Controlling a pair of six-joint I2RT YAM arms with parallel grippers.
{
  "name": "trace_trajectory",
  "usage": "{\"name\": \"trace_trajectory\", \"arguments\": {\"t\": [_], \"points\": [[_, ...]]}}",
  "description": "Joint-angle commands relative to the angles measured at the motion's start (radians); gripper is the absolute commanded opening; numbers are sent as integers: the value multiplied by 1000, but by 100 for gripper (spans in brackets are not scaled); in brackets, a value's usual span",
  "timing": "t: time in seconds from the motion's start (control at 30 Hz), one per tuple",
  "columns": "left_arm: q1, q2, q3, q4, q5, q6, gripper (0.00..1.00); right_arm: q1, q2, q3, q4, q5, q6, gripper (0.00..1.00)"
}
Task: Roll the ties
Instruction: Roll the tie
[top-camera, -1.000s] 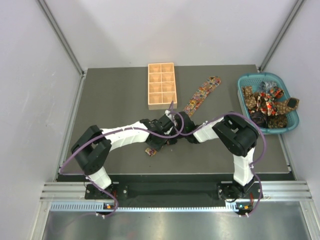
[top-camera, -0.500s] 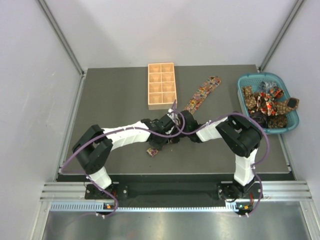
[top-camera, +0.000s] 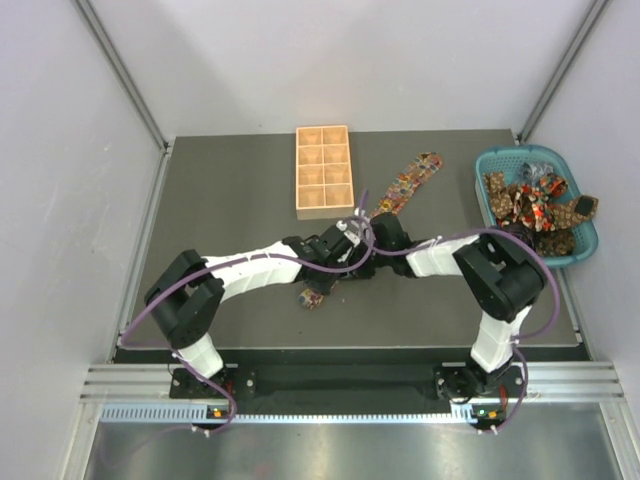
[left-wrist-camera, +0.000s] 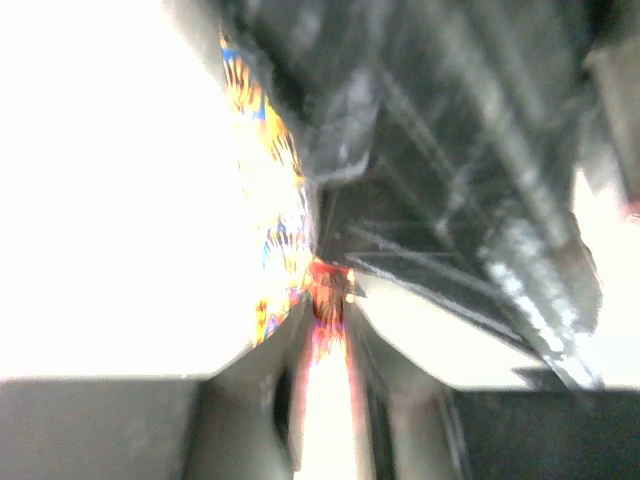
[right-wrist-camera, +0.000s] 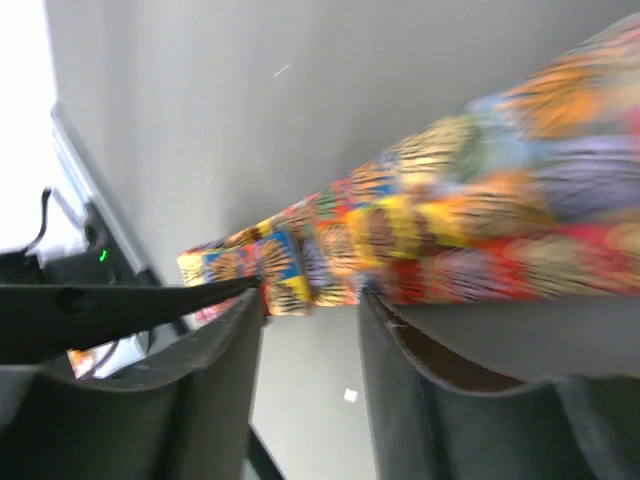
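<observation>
Arms (top-camera: 262, 266) bent inward — over tie (top-camera: 405, 186)

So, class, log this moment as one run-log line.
left gripper: shut on multicoloured printed fabric necktie | right gripper: open at same necktie | necktie: wide end flat on dark grey table

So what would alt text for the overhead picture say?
The left arm and right arm meet over a long colourful tie on a dark table. Behind stands a wooden tray; a teal basket of more ties sits at right.
</observation>
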Motion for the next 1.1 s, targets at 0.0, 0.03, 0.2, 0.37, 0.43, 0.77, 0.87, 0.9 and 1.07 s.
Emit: {"name": "trace_trajectory", "arguments": {"t": [0.0, 0.03, 0.2, 0.37, 0.43, 0.77, 0.87, 0.9, 1.07], "points": [[-3, -25, -42, -134, -35, -19, 25, -95, -146, 21, 37, 76, -46, 47], [-3, -39, -47, -127, -40, -19, 26, -107, -154, 26, 4, 96, -54, 49], [2, -128, -76, -113, -74, -31, 32, -153, -188, 84, -111, 167, -100, 63], [4, -238, -110, -76, -162, -65, 34, -150, -177, 206, -393, 475, -124, 83], [4, -316, -134, -35, -204, -78, 35, -148, -163, 277, -510, 631, -101, 100], [4, -692, -312, 188, -414, -183, 81, -158, -38, 543, -774, 994, 15, 100], [4, -801, -400, 270, -477, -221, 99, -159, 66, 689, -919, 1072, 70, 100], [2, -830, -415, 280, -504, -244, 99, -161, 91, 720, -962, 1077, 72, 100], [5, -789, -411, 259, -548, -289, 99, -179, 196, 834, -990, 1083, 86, 100]]}}
